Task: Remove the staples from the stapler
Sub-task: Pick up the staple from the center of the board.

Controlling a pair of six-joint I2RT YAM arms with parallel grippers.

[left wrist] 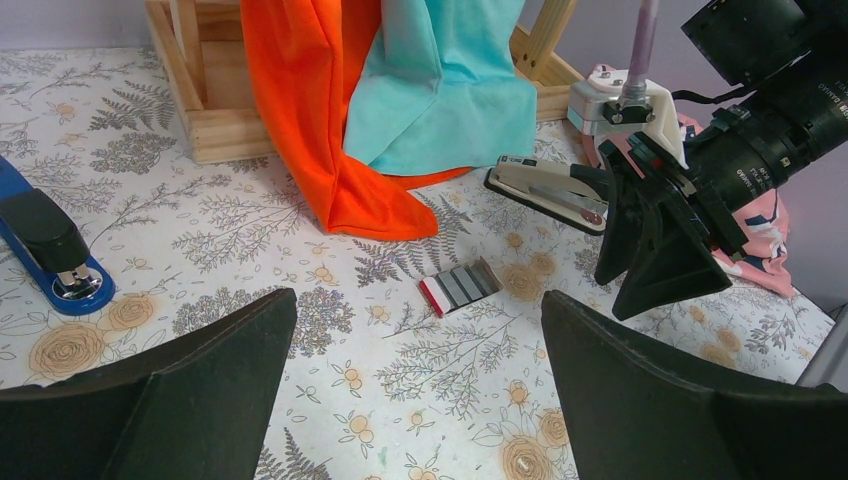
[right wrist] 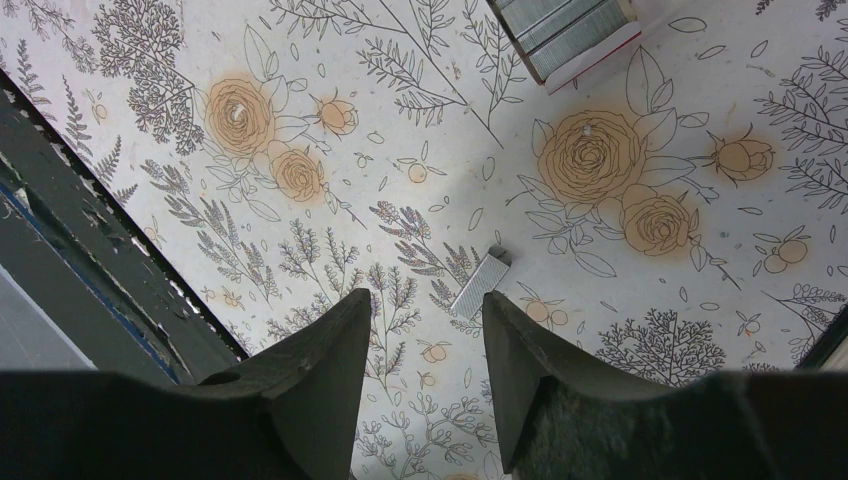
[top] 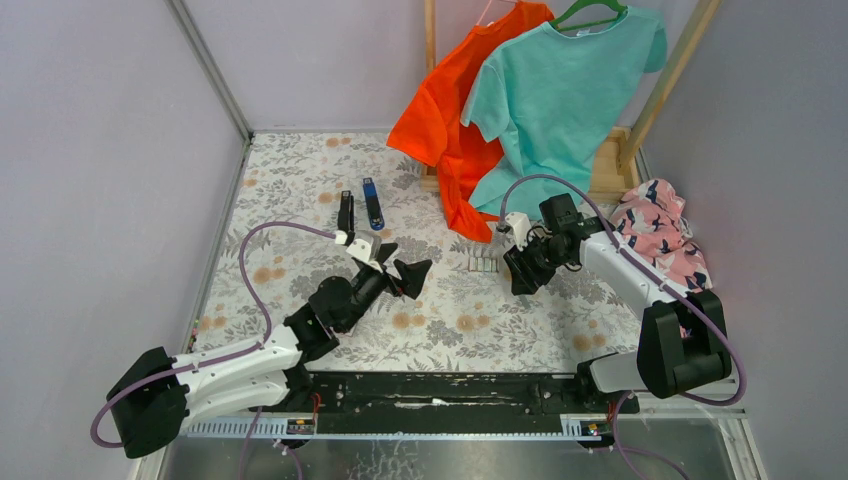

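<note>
The stapler (left wrist: 545, 187), black and silver-grey, lies flat by the hem of the orange shirt, just behind my right gripper (left wrist: 620, 295); the top view hides it under that arm. One short silvery staple strip (right wrist: 480, 285) lies on the floral cloth, just beyond my right gripper's fingertips and close to the right-hand one. My right gripper (right wrist: 428, 297) hangs low over the cloth, open and empty, and shows in the top view (top: 518, 272). My left gripper (left wrist: 419, 297) is wide open and empty, left of centre in the top view (top: 400, 262), facing the right gripper.
A red-and-white card (left wrist: 458, 287) holding grey strips (right wrist: 570, 35) lies between the grippers (top: 483, 264). A blue stapler (left wrist: 50, 245) and a black bar (top: 345, 212) lie at the back left. Orange (top: 450, 110) and teal (top: 560, 90) shirts hang on a wooden rack; a pink cloth (top: 665, 235) lies at the right.
</note>
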